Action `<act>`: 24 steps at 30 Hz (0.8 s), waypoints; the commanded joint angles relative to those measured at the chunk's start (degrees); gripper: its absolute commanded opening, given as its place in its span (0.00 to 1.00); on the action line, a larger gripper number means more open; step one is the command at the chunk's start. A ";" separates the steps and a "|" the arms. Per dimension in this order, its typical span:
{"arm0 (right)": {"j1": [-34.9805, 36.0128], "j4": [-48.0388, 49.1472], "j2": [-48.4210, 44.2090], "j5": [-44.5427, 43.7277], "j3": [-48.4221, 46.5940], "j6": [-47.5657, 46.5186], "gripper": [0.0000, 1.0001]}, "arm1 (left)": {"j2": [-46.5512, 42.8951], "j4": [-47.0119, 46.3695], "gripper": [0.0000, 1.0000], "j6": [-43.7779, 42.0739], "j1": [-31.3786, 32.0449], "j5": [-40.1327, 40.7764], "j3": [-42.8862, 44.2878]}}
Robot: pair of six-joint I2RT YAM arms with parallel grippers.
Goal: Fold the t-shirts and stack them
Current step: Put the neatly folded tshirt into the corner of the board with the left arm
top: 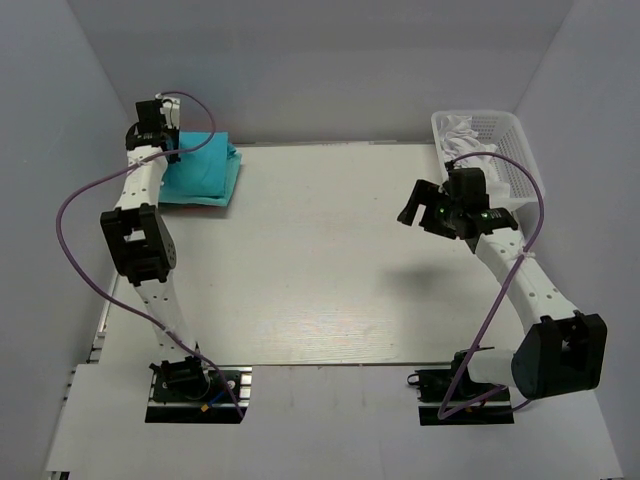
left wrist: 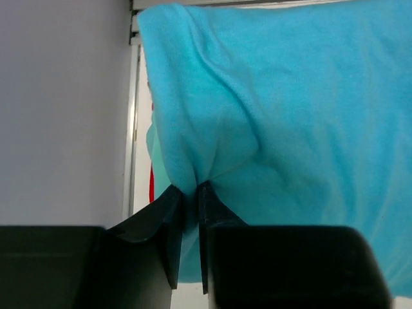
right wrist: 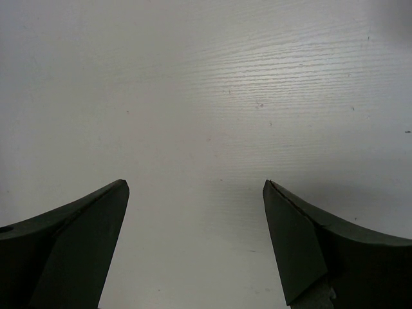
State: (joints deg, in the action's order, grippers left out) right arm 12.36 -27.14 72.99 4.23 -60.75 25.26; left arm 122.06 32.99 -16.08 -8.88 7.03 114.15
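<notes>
Left wrist: your left gripper pinches the turquoise t-shirt; square it over the paler tees before releasing. Your right gripper hangs wide open, empty.

Pale table, turquoise t-shirts far left, white basket far right.
</notes>
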 commanded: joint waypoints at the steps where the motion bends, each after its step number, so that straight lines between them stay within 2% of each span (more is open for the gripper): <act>1: -0.05 -0.11 0.40 0.08 -2.88 0.32 0.90 | -2.09 -0.39 0.27 1.49 -1.22 5.18 1.78; 3: -0.06 0.06 0.40 0.52 -2.97 0.14 0.90 | -1.56 0.14 0.38 2.19 -1.84 5.19 1.78; 4: -0.14 -0.02 0.22 0.60 -2.88 0.14 0.90 | -1.56 0.14 0.49 2.80 -1.84 5.19 1.78; 7: -0.14 -0.55 -0.13 0.87 -3.06 0.15 0.90 | -0.16 1.46 0.58 3.42 -2.45 6.33 3.19; 8: -0.06 -0.55 -0.13 0.87 -3.06 0.14 0.90 | 0.63 2.24 0.75 3.94 -3.06 6.33 3.71; 9: -0.06 -0.55 -0.30 0.96 -2.97 -0.03 0.90 | 1.24 2.25 0.78 4.73 -3.07 7.29 3.71; 12: -0.23 -0.72 -1.18 1.22 -3.23 0.14 0.90 | 1.78 3.39 0.78 7.10 -3.07 8.70 5.29; 13: -0.14 -0.73 -1.27 1.39 -3.32 0.06 0.90 | 1.78 3.92 0.83 7.89 -3.07 8.71 6.34; 14: -0.14 -0.64 -1.62 1.74 -3.32 -0.03 0.90 | 0.99 4.53 1.00 8.77 -3.07 8.71 8.09; 19: -0.06 -0.12 -2.41 1.84 -3.67 -0.73 0.90 | -2.70 9.19 1.00 14.74 -1.93 1.26 13.28; 21: -0.05 -0.02 -2.94 1.66 -3.59 -1.09 0.90 | -5.95 11.56 1.00 16.33 -1.32 -2.61 13.29; 22: -0.06 0.15 -3.12 1.66 -3.24 -1.78 0.90 | -7.17 12.35 1.00 19.99 -1.31 -7.16 11.73; 24: -0.14 0.68 -4.08 1.66 -2.18 -1.44 0.90 | -9.90 11.58 1.00 22.92 -0.70 -9.92 9.26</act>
State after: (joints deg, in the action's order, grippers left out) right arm 12.36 -27.33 71.31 5.34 -61.84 24.84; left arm 120.49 42.65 0.05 -10.85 5.26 124.22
